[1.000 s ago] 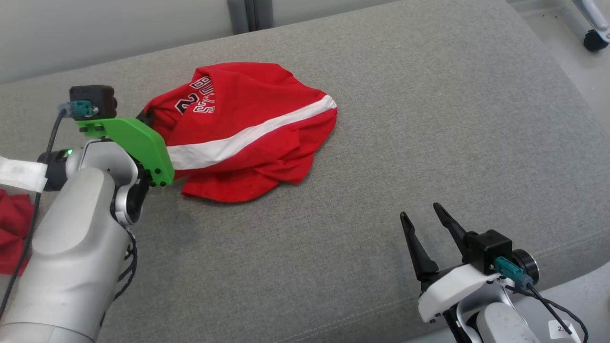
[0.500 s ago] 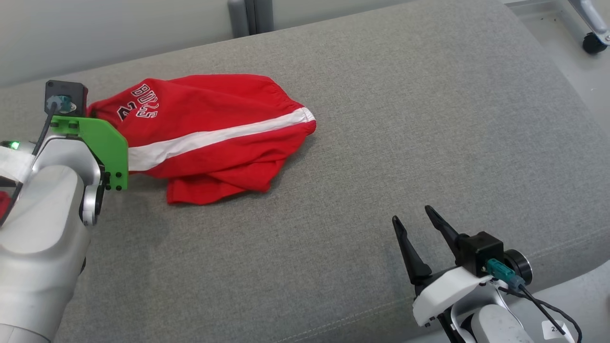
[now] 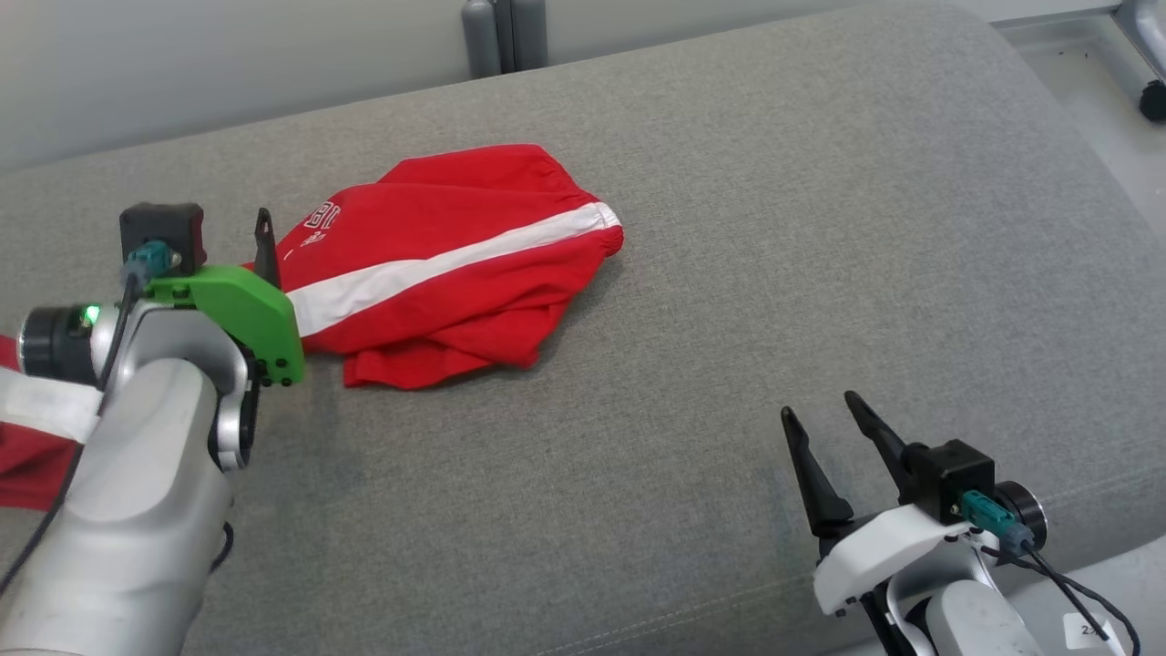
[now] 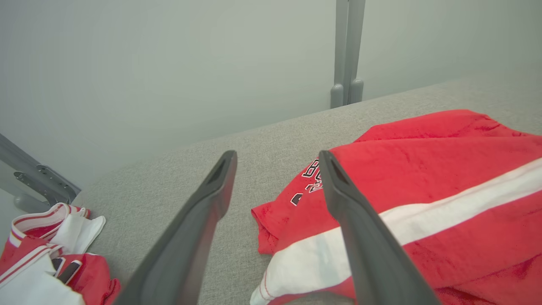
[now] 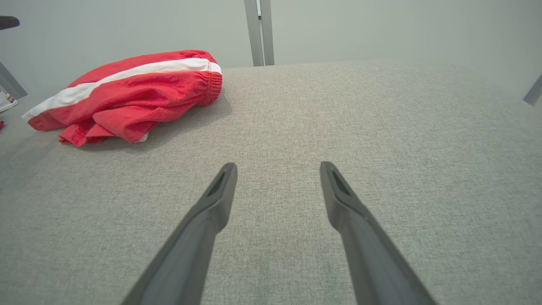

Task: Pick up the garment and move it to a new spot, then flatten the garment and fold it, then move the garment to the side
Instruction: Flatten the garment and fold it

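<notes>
The garment (image 3: 455,264) is a pair of red shorts with a white side stripe, lying bunched on the grey cushion (image 3: 729,273). My left gripper (image 3: 241,239) hovers at its left end, open and holding nothing. In the left wrist view the left gripper (image 4: 275,154) shows spread fingers, and the garment (image 4: 423,169) lies past and to the right of the right finger. My right gripper (image 3: 820,407) rests open near the cushion's front right, far from the cloth. The right wrist view shows the right gripper (image 5: 278,165) over bare cushion, with the garment (image 5: 127,93) at upper left.
A heap of other red and white clothes (image 4: 42,250) lies on the cushion's left end, also seen as red cloth (image 3: 27,465) by my left forearm. A grey post (image 3: 501,36) stands behind the cushion against the wall. A caster wheel (image 3: 1152,96) sits at the far right.
My left gripper has opened and let go of the garment's left end, which has dropped onto the cushion. The head camera has shifted a little. The right arm has stayed put.
</notes>
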You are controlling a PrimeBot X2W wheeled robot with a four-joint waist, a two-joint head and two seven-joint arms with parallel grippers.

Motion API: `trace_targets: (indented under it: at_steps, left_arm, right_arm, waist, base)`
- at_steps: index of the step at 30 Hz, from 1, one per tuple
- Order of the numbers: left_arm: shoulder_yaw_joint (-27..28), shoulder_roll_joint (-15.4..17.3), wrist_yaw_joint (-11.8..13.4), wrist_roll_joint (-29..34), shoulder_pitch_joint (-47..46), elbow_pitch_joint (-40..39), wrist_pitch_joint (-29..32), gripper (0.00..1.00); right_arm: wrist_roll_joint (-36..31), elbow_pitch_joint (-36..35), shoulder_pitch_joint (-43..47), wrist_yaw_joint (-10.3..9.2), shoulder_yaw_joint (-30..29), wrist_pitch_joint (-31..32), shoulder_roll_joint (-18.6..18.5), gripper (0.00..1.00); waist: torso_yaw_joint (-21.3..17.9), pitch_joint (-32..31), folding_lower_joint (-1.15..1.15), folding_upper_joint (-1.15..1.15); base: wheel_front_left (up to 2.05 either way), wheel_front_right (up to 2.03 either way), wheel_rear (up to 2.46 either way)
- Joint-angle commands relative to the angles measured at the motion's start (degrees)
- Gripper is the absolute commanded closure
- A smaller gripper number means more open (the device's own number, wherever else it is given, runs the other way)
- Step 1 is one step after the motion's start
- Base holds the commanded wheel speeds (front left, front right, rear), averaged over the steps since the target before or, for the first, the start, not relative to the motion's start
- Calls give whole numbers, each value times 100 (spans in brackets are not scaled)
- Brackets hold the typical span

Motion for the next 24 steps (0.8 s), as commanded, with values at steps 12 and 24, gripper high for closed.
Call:
trace_targets:
  at_steps: [12, 24]
  left_arm:
    - [594, -550, 45, -390, 1453, -1127, -1334, 0]
    - [1207, -769, -92, 488, 3215, -2834, -1330, 0]
  right_arm:
    - [407, 30, -229, -2, -368, -55, -6, 0]
    - [356, 214, -263, -2, -473, -84, -7, 0]
  waist:
    - [754, -473, 0, 0]
    - [1163, -802, 0, 0]
  base:
    - [0, 0, 0]
    - [0, 0, 0]
